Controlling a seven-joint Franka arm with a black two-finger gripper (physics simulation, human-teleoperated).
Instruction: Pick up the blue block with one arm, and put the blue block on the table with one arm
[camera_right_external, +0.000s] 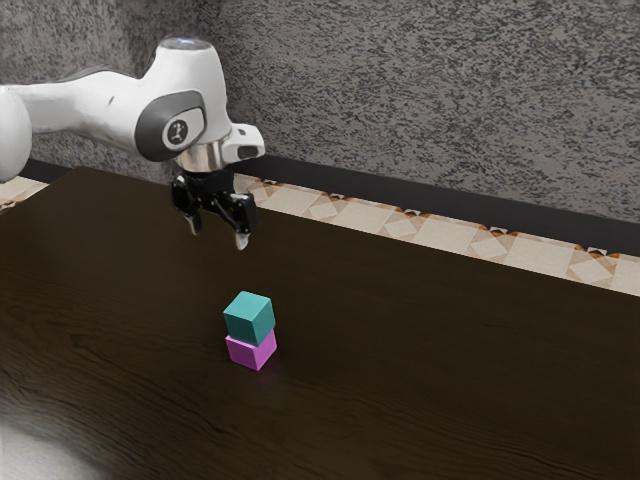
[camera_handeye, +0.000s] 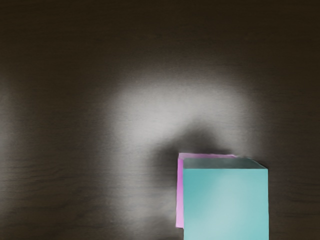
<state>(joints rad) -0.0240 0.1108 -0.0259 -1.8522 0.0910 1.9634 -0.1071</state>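
High over the dark table (camera_right_external: 430, 350), my gripper (camera_right_external: 217, 238) is open, its two fingers spread with nothing between them. The blue block (camera_right_external: 249, 316), teal in colour, rests on top of a pink-purple block (camera_right_external: 253, 350), which stands on the table. Both blocks are below my gripper, with a wide gap of air between. From the wrist view, the blue block (camera_handeye: 226, 204) covers most of the pink block (camera_handeye: 180, 192), whose edge shows along two sides; the two are slightly offset.
A patterned grey wall (camera_right_external: 420, 100) rises behind the table's far edge, above a tiled floor strip (camera_right_external: 408, 226). The dark tabletop (camera_handeye: 60, 50) carries soft shadows and a bright reflection around the stack.
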